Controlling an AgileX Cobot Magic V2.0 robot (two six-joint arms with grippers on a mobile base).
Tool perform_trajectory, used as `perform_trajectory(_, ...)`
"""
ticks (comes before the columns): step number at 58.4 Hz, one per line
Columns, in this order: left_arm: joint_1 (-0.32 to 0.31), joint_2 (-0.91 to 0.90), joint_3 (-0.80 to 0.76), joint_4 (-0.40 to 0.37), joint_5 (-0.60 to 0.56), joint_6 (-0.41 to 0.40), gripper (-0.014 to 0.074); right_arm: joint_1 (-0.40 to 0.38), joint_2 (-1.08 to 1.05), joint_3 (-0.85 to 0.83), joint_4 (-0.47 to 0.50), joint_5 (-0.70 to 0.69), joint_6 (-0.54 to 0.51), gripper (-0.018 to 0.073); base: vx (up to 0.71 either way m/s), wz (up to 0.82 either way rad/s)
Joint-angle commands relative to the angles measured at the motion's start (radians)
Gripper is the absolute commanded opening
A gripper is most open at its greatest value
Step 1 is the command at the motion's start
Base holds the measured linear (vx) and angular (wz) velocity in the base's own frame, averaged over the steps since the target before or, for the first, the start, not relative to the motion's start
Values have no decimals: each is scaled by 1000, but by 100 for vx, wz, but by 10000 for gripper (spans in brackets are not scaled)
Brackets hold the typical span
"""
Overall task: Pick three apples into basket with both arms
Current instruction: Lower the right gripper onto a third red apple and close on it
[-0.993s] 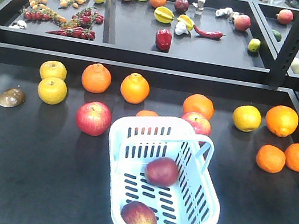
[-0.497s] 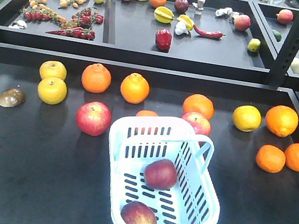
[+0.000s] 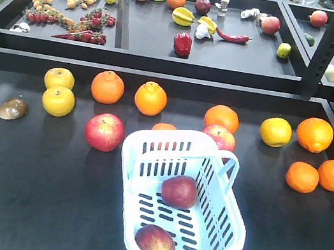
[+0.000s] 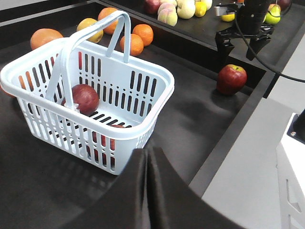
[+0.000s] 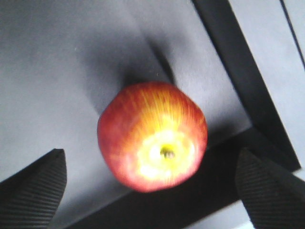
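Ribbed black R hand (image 5: 151,191) pads wide, glossy round apple (image 5: 152,136) between

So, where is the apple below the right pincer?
In the left wrist view the apple lies on the dark table, right of the basket, directly below the open right pincer, near the table's edge.

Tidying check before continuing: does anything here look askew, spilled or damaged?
The pale blue slotted plastic basket sits turned at an angle to the black table's rim, with two dark red apples inside. Nothing looks spilled or damaged.
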Motion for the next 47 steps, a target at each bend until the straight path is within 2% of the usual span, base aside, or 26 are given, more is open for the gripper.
perform_trajectory(1,1,10,-24,-29,-58,-4,-6,-6,-13,-25,-17,-23,4,670,0,0)
perform_trajectory(47,1,10,-24,-29,-58,-3,-6,-6,40,-25,-41,-104,16,648,0,0)
